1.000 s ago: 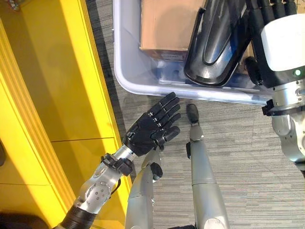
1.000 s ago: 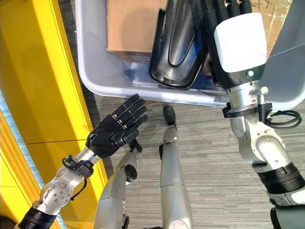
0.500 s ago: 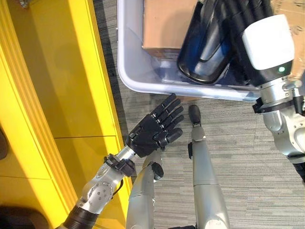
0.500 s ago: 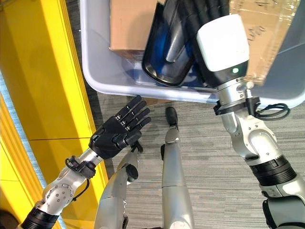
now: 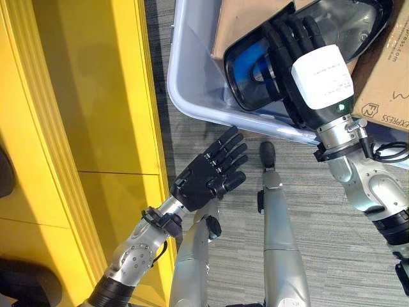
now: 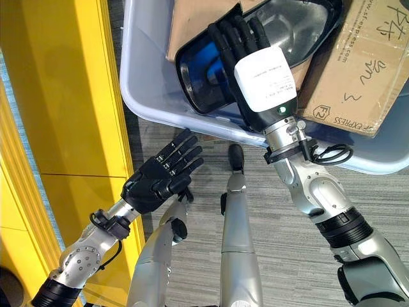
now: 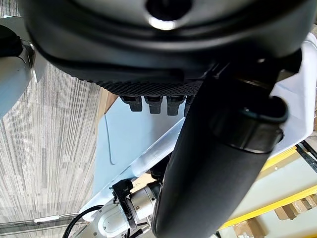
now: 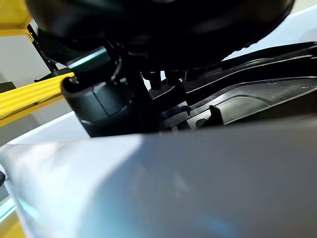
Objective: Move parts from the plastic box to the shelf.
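Observation:
The pale grey plastic box (image 5: 192,96) stands on the floor at the top of the eye views. In its near corner lies a black mirror-like part (image 5: 255,70) with a blue glassy face. My right hand (image 5: 307,70) rests on this part, with its fingers (image 6: 230,38) straight across the face and its thumb (image 8: 109,104) at the part's edge. My left hand (image 5: 208,176) hovers open over the floor just below the box's rim, beside the yellow shelf (image 5: 83,128). Its palm (image 7: 148,39) faces down.
Two brown cardboard boxes sit in the plastic box, one (image 5: 233,25) behind the black part and one (image 5: 383,70) at the right. The yellow shelf's edge runs along the left. Grey carpet (image 5: 345,243) lies below the box.
My right hand has come left and down onto the black part, and the part has turned to lie crosswise in the box. The camera has shifted. My left hand has hardly moved.

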Controlling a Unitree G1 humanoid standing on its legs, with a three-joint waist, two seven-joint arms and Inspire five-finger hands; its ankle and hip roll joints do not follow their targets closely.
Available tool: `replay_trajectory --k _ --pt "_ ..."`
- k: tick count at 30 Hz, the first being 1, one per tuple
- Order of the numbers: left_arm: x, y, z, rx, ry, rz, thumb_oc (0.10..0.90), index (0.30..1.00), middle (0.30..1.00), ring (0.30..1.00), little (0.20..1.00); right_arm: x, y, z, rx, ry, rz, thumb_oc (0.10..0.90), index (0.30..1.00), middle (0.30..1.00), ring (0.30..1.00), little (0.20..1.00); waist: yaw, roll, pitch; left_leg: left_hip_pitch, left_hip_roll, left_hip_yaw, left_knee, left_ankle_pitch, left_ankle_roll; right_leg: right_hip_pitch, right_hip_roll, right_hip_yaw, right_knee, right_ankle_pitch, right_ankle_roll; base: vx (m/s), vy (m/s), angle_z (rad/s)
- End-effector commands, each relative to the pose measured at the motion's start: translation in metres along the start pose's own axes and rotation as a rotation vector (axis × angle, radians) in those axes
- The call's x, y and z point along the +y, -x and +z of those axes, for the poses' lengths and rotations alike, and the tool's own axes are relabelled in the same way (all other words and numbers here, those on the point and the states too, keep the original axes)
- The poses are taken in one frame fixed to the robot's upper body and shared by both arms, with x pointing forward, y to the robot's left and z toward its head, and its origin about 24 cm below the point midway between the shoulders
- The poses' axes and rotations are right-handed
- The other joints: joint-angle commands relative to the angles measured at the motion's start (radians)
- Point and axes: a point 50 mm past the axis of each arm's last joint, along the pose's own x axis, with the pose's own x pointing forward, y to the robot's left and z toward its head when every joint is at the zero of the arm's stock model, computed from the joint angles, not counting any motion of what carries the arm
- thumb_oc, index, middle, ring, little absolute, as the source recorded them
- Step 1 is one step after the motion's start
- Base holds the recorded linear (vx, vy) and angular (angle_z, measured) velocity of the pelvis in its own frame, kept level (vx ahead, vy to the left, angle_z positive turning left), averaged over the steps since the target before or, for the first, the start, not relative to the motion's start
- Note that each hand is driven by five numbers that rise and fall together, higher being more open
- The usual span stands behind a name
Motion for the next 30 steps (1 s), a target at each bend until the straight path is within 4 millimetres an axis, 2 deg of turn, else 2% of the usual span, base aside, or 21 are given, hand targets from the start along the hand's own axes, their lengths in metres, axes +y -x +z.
replay_trajectory --k 1,8,9,10,16,20,26,30 --pt "-0.028 -0.01 0.001 -0.085 0.006 -0.155 0.9 1.0 1.0 1.0 1.0 -0.002 -0.009 0.026 -0.142 -0.06 -0.076 0.9 1.0 1.0 1.0 1.0 -0.012 0.116 0.002 0.074 0.14 -0.103 0.128 -0.166 -0.088 -0.004 -0.073 0.034 -0.023 -0.031 0.106 0.0 0.0 0.0" --pt "-0.029 -0.013 -0.001 -0.082 0.018 -0.164 0.9 1.0 1.0 1.0 1.0 0.001 -0.014 0.014 -0.051 -0.011 -0.125 0.9 1.0 1.0 1.0 1.0 0.0 0.128 0.002 0.06 0.125 -0.112 0.131 -0.167 -0.081 -0.013 -0.073 0.033 -0.006 -0.038 0.102 0.0 0.0 0.0" --pt "-0.029 -0.013 -0.001 -0.082 0.019 -0.163 0.9 1.0 1.0 1.0 1.0 0.001 -0.015 0.012 -0.038 -0.003 -0.121 0.576 0.547 0.547 0.547 0.547 0.0 0.129 0.002 0.059 0.123 -0.115 0.132 -0.168 -0.081 -0.014 -0.072 0.034 -0.002 -0.04 0.102 0.0 0.0 0.0" --pt "-0.029 -0.014 -0.001 -0.083 0.019 -0.162 0.9 1.0 1.0 1.0 1.0 0.001 -0.015 0.009 -0.026 0.002 -0.119 0.4 0.3 0.3 0.3 0.3 0.0 0.13 0.002 0.057 0.122 -0.115 0.134 -0.168 -0.079 -0.017 -0.071 0.035 0.004 -0.041 0.101 0.0 0.0 0.0" --pt "-0.031 -0.018 -0.001 -0.08 0.031 -0.163 0.9 1.0 1.0 1.0 1.0 -0.014 -0.027 -0.01 0.026 0.077 -0.221 0.4 0.3 0.3 0.3 0.3 0.007 0.142 0.002 0.059 0.113 -0.12 0.137 -0.165 -0.078 -0.019 -0.073 0.038 0.018 -0.047 0.1 0.01 0.015 0.03" --pt "-0.032 -0.019 -0.002 -0.083 0.034 -0.17 0.9 1.0 1.0 1.0 1.0 -0.019 -0.032 -0.015 0.031 0.139 -0.21 0.4 0.3 0.3 0.3 0.3 0.01 0.147 0.002 0.06 0.111 -0.119 0.135 -0.164 -0.078 -0.018 -0.075 0.04 0.016 -0.047 0.101 0.0 0.011 0.03" --pt "-0.031 -0.019 0.001 -0.09 0.034 -0.173 0.9 1.0 1.0 1.0 1.0 -0.03 -0.038 -0.039 0.098 0.226 -0.208 0.4 0.3 0.3 0.3 0.3 0.02 0.157 0.002 0.057 0.109 -0.118 0.126 -0.159 -0.081 -0.019 -0.086 0.034 0.013 -0.047 0.102 -0.01 0.006 0.01" --pt "-0.031 -0.019 0.001 -0.089 0.034 -0.178 0.9 1.0 1.0 1.0 1.0 -0.036 -0.041 -0.047 0.121 0.258 -0.222 0.4 0.3 0.3 0.3 0.3 0.026 0.157 0.002 0.048 0.111 -0.122 0.127 -0.156 -0.085 -0.025 -0.088 0.032 0.015 -0.047 0.103 -0.02 -0.004 0.01"
